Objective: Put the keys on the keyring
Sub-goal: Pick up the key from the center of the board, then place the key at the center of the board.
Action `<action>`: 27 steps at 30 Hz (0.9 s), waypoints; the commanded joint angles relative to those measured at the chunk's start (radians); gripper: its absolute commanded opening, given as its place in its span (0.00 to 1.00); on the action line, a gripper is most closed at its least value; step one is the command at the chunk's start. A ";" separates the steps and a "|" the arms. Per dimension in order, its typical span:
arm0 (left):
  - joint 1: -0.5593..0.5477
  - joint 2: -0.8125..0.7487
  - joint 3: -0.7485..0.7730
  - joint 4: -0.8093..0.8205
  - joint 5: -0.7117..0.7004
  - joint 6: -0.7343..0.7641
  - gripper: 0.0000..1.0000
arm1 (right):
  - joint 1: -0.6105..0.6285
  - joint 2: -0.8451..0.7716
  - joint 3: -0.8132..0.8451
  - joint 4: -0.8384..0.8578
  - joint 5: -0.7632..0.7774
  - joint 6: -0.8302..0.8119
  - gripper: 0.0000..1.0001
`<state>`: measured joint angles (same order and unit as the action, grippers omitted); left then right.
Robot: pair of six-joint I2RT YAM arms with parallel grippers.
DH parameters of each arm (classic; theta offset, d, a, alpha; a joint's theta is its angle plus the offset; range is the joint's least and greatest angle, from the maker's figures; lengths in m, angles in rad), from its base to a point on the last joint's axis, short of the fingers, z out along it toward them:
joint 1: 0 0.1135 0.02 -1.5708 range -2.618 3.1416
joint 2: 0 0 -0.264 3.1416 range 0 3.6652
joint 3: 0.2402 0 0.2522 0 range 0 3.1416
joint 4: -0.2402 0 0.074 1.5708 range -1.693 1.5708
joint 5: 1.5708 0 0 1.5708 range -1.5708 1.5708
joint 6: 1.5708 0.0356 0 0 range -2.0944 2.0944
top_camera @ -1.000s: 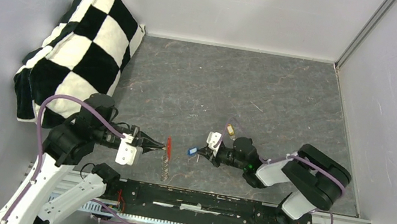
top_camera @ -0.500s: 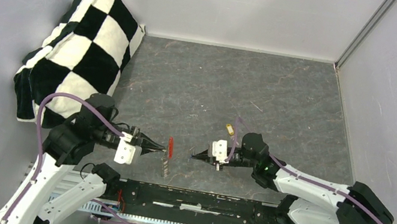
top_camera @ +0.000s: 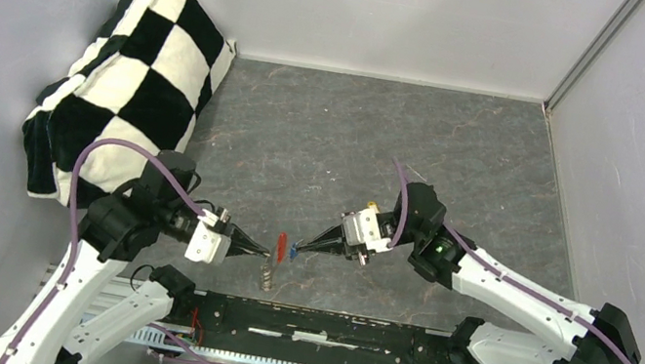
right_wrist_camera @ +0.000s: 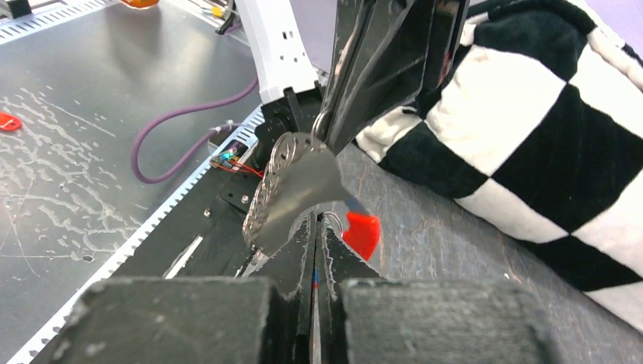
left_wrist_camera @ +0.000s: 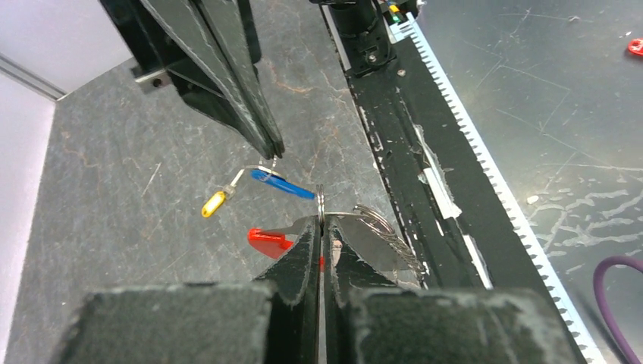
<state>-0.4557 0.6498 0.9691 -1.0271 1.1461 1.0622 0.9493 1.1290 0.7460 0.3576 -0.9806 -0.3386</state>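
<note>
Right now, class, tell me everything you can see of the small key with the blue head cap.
The small key with the blue head cap shows mostly as a slim blue plastic-looking cap; its blade is hidden. The right arm's black fingers are shut on it, holding it above the dark grey table. Its free end reaches almost to the thin metal ring pinched in the left arm's fingers, beside a red tab; contact cannot be judged.

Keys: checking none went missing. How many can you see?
3. A blue-capped key at the right gripper's tips; a yellow-capped key on the table beyond it; a bare key hanging off the keyring in the left gripper. More may hide behind that one.
</note>
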 commanded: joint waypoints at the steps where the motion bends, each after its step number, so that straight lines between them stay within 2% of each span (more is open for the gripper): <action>1: -0.002 0.029 0.027 -0.077 0.056 0.106 0.02 | 0.004 0.030 0.088 -0.047 -0.085 0.018 0.00; 8: -0.001 0.045 0.043 -0.097 0.024 0.163 0.02 | 0.005 0.057 0.156 -0.122 -0.084 0.025 0.00; 13: -0.001 0.043 0.049 -0.088 -0.020 0.160 0.02 | -0.017 0.055 0.097 -0.164 0.034 0.019 0.00; 17: -0.001 0.027 0.046 -0.095 -0.063 0.175 0.02 | -0.055 0.076 -0.121 0.063 0.114 0.178 0.00; 21: -0.001 0.018 0.045 -0.103 -0.070 0.171 0.02 | -0.099 0.193 -0.275 0.327 0.129 0.331 0.00; 27: -0.002 0.014 0.053 -0.105 -0.075 0.157 0.02 | -0.193 0.493 -0.321 0.826 0.010 0.625 0.00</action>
<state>-0.4557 0.6712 0.9817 -1.1290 1.0702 1.1950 0.8009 1.4979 0.4160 0.7197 -0.9066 0.0471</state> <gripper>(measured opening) 0.035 0.010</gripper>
